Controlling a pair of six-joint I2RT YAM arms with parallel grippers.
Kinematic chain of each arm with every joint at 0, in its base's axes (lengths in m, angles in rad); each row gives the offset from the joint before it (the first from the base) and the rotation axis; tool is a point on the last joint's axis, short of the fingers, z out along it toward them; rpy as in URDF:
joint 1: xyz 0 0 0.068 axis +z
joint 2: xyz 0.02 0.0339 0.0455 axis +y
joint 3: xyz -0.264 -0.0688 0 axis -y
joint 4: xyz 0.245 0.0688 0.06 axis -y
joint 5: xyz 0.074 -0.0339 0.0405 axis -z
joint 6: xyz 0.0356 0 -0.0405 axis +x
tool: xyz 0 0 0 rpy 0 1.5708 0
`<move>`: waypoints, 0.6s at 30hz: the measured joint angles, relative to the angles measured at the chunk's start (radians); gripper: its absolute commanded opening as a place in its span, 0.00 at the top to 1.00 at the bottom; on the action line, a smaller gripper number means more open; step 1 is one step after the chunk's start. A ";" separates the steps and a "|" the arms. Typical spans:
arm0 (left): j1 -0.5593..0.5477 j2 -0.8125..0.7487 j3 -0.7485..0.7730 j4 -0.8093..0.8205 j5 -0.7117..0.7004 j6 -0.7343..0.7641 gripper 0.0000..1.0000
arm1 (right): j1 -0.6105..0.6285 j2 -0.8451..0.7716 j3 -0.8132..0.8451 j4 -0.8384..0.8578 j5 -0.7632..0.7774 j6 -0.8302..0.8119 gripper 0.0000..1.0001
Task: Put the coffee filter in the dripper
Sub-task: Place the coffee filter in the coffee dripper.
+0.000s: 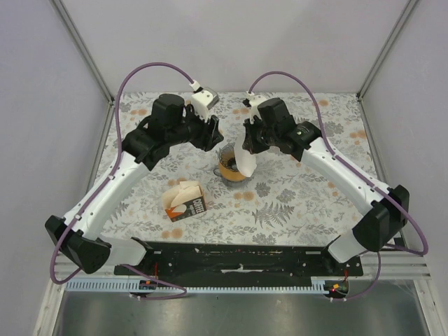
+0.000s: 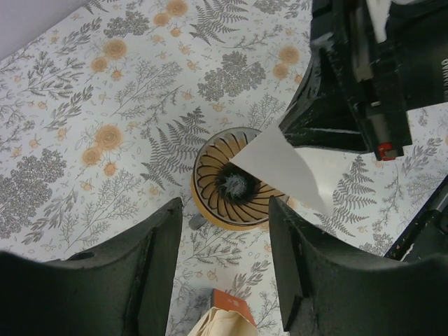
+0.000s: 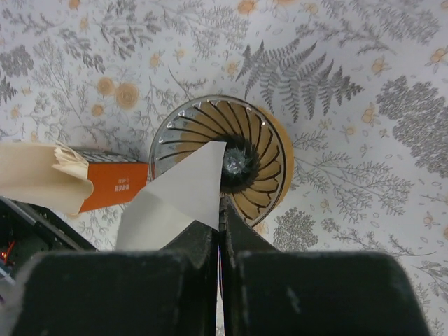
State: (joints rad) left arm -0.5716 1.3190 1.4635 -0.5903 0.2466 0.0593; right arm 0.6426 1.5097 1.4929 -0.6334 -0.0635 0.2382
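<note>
The dripper [image 1: 229, 165] is a dark wire cone basket standing on a tan base on the flowered table; it also shows in the left wrist view [image 2: 224, 183] and the right wrist view [image 3: 245, 150]. My right gripper [image 1: 246, 143] is shut on the coffee filter [image 1: 246, 159], a flat folded white paper cone, and holds it above the dripper's right rim. The filter's tip hangs over the basket in the right wrist view [image 3: 178, 196] and the left wrist view [image 2: 283, 164]. My left gripper [image 1: 212, 133] is open and empty, just behind and left of the dripper.
An orange, white and black coffee carton [image 1: 185, 200] with an open top lies on the table in front of and left of the dripper. It also shows in the right wrist view [image 3: 105, 183]. The table's side rails stand left and right.
</note>
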 measured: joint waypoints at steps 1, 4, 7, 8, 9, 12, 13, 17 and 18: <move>0.000 0.006 0.002 0.002 0.000 -0.003 0.42 | -0.005 0.016 0.002 -0.007 -0.016 -0.001 1.00; 0.000 0.031 0.002 0.000 -0.001 -0.024 0.42 | -0.019 0.073 0.019 -0.043 -0.060 -0.004 1.00; 0.000 0.061 0.002 0.000 -0.001 -0.050 0.43 | -0.030 0.116 0.041 -0.068 -0.082 -0.005 1.00; 0.000 0.070 0.002 -0.001 -0.001 -0.058 0.43 | -0.032 0.130 0.054 -0.080 -0.087 -0.006 1.00; 0.000 0.077 0.002 -0.002 -0.001 -0.065 0.43 | -0.033 0.142 0.066 -0.089 -0.087 -0.006 1.00; -0.002 0.095 0.002 -0.006 -0.003 -0.088 0.42 | -0.037 0.170 0.109 -0.107 -0.081 -0.007 1.00; -0.003 0.098 0.002 -0.006 -0.004 -0.094 0.42 | -0.037 0.179 0.122 -0.111 -0.079 -0.008 1.00; -0.010 0.106 0.002 -0.005 -0.008 -0.119 0.42 | -0.037 0.211 0.158 -0.124 -0.082 -0.016 1.00; -0.012 0.111 0.000 -0.005 -0.009 -0.124 0.42 | -0.037 0.220 0.161 -0.128 -0.082 -0.019 1.00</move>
State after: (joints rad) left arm -0.5835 1.4300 1.4639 -0.5957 0.2375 -0.0647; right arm 0.6056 1.7298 1.6539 -0.7612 -0.1459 0.2195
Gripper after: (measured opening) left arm 0.580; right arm 0.007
